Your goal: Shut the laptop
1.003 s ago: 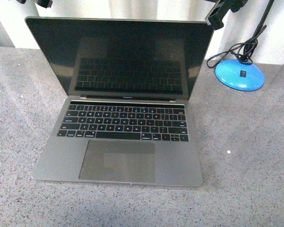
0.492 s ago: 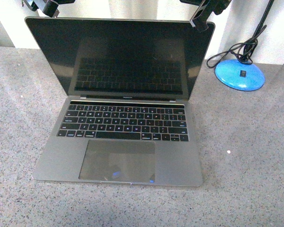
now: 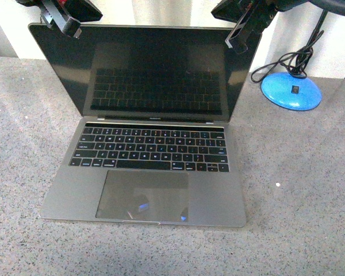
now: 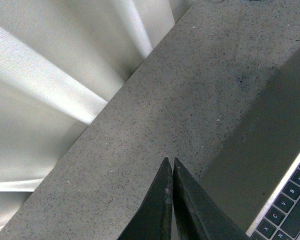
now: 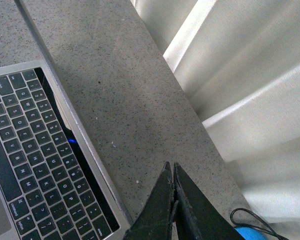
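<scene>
Both claws have come down from the top of the front view to the lid's upper corners. The laptop (image 3: 149, 155) stands open on the speckled countertop (image 3: 299, 190). Its lid edge runs left to right between the left gripper (image 3: 73, 30) and the right gripper (image 3: 234, 41), equally near. Each has its fingers pressed together. The lid likely needs pushing toward the keyboard.

The left gripper (image 3: 69, 25) is brought lower, down over the top left corner of the laptop (image 3: 149, 167). The right gripper (image 3: 239, 35) is lowered and shifted inward across the top right corner. Blue glints are now reflected on the trackpad (image 3: 126, 192).
</scene>
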`<action>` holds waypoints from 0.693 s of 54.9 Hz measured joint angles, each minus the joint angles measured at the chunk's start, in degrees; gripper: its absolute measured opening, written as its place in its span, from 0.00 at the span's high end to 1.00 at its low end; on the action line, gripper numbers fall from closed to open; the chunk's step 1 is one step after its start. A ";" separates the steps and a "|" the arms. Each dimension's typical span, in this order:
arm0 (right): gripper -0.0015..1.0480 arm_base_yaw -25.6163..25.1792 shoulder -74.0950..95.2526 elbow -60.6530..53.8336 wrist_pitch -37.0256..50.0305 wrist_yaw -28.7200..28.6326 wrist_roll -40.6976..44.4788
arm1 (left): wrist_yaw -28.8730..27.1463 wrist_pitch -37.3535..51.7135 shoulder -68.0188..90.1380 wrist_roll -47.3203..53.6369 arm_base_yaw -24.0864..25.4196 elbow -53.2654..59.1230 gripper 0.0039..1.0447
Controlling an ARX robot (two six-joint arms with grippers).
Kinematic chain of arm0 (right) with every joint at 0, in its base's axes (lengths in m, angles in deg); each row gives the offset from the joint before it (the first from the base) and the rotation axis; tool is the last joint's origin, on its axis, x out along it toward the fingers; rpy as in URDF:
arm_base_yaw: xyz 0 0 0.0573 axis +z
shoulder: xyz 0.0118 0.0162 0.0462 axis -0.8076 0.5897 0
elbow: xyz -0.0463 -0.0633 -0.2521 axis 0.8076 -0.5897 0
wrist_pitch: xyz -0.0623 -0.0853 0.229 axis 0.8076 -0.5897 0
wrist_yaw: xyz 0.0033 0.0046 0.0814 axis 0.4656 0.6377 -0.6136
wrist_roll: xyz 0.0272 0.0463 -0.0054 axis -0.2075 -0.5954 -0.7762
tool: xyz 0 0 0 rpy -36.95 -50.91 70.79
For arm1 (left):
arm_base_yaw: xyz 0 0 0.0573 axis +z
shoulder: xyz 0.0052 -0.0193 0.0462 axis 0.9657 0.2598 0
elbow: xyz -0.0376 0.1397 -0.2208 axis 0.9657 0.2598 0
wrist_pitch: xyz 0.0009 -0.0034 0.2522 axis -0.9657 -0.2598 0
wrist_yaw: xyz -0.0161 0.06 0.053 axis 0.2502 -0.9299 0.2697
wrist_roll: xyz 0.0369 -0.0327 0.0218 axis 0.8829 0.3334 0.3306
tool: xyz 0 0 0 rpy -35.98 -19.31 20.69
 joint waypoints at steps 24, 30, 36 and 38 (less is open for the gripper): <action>0.99 0.74 -0.17 -1.99 0.52 0.26 -0.61 | 0.77 -0.42 -0.85 0.20 -0.13 1.51 0.97; 0.99 0.79 -0.22 -1.97 0.52 0.28 -0.61 | 0.79 -0.42 -1.44 0.20 -0.33 2.10 0.97; 0.99 0.81 -0.22 -1.99 0.52 0.28 -0.59 | 0.96 -0.39 -1.79 0.17 -0.50 2.56 0.97; 0.99 0.81 -0.22 -2.03 0.52 0.28 -0.59 | 1.01 -0.37 -1.92 0.13 -0.57 2.78 0.97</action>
